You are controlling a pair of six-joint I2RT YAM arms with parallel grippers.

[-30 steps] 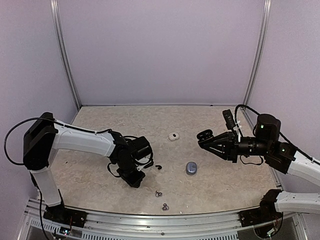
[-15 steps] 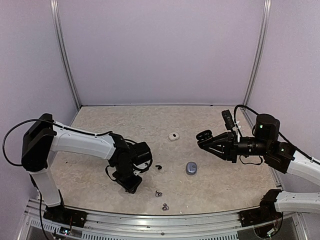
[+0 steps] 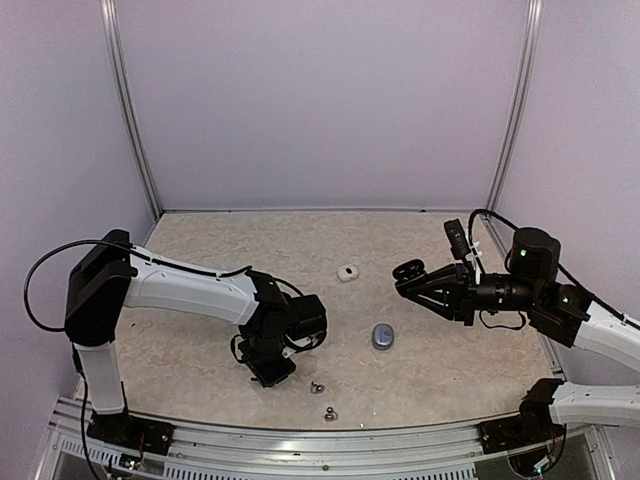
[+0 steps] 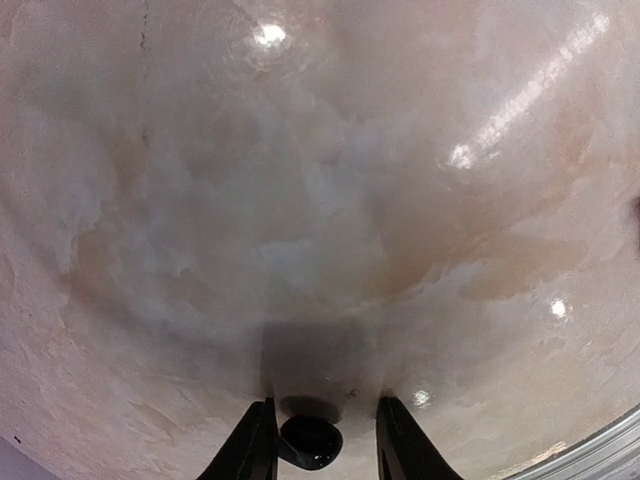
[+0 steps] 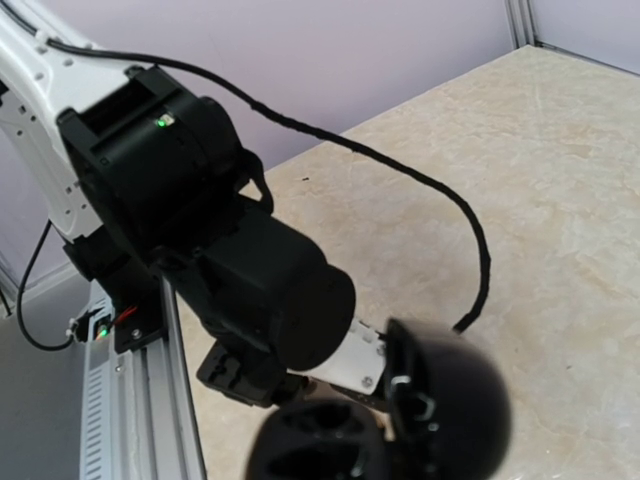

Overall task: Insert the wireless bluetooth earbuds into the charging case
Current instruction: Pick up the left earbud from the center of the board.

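Note:
My left gripper (image 3: pixel 277 373) points down close to the table. In the left wrist view its jaws stand a little apart. A black earbud (image 4: pixel 311 441) sits between the fingers (image 4: pixel 250 445), touching the left one with a gap to the right one. My right gripper (image 3: pixel 409 272) is shut on an open black charging case (image 5: pixel 440 395) and holds it above the table; its fingers do not show in the right wrist view. Two silvery-grey earbuds (image 3: pixel 317 387) (image 3: pixel 330 413) lie near the front edge.
A small white case (image 3: pixel 347 273) lies mid-table and a grey-blue case (image 3: pixel 382 336) lies right of my left wrist. The left arm (image 5: pixel 250 280) fills the right wrist view. A metal rail (image 3: pixel 300 440) runs along the near edge.
My left arm has swung right, and its wrist now covers the spot where a black earbud lay on the table. The right arm and the case have not moved.

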